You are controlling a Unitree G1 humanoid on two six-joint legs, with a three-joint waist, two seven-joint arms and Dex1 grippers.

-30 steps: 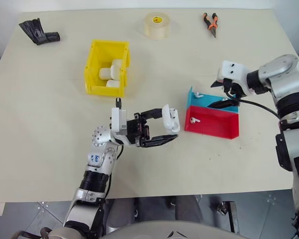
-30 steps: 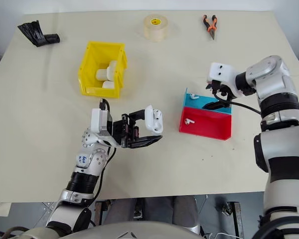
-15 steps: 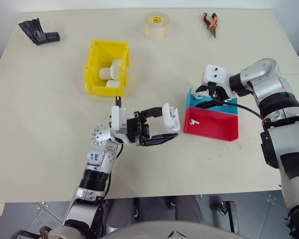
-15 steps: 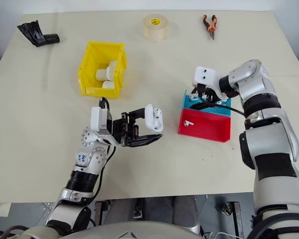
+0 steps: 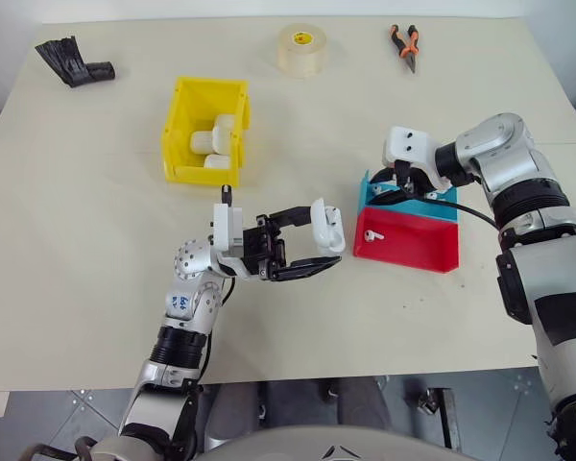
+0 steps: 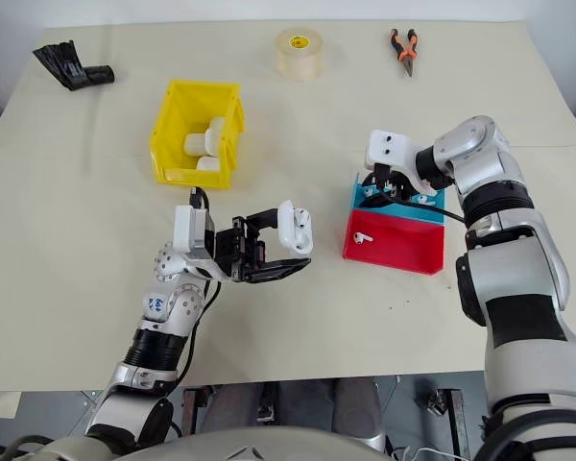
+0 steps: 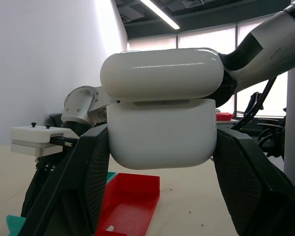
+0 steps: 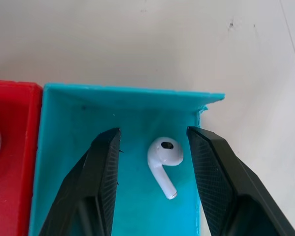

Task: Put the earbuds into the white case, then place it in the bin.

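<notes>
Lying between right pincer point(image 8: 154, 184) fingers: earbud point(image 8: 164, 162)

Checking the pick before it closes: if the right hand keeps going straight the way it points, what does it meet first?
Most likely the earbud lying in the blue tray; it sits between the right hand's open fingers. Depth is unclear, so the tray floor could come almost together with it.

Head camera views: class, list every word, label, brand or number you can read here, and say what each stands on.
No text can be read with certainty.
Round roll of clear tape: a yellow and red label on top, too small to read.
Robot's left forearm: a small blue sticker, blurred.
Glossy white earbud case: no marking.
</notes>
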